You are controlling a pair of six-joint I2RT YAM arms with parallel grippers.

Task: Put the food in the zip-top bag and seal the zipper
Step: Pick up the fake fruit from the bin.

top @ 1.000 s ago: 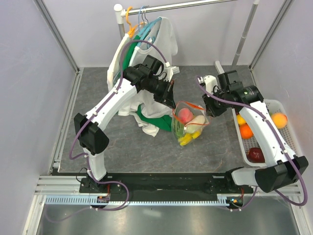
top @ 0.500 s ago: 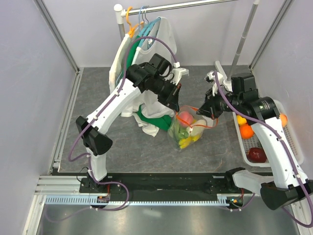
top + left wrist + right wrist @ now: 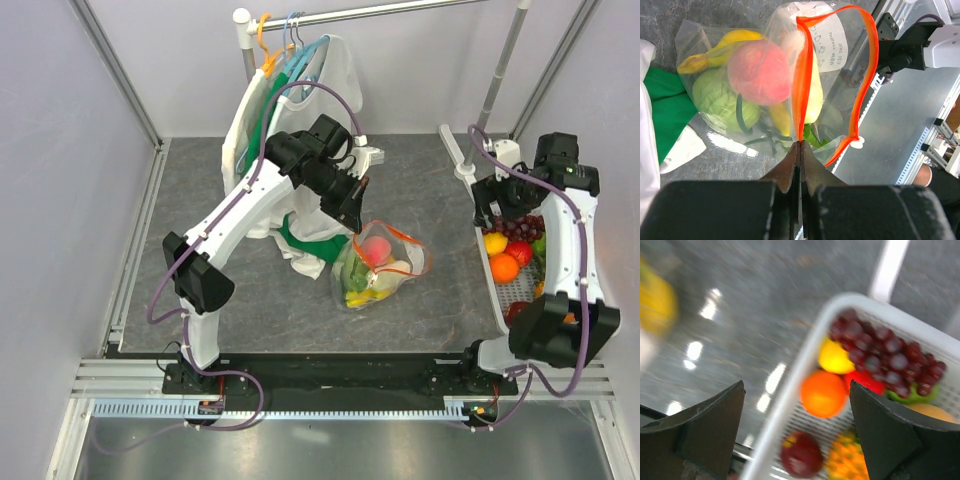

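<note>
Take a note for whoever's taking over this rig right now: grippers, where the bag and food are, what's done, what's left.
Left gripper: shut on the zipper at one end of the mouth.
Right gripper: open, empty, over the white basket.
Zip-top bag lies mid-table, food inside, mouth gaping.
Done: several pieces bagged.
Left: grapes and orange sit in the basket; zipper unsealed, slider near the pinch.

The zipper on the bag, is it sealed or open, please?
Open: the zipper strips loop wide apart; the left gripper pinches one end.
</note>
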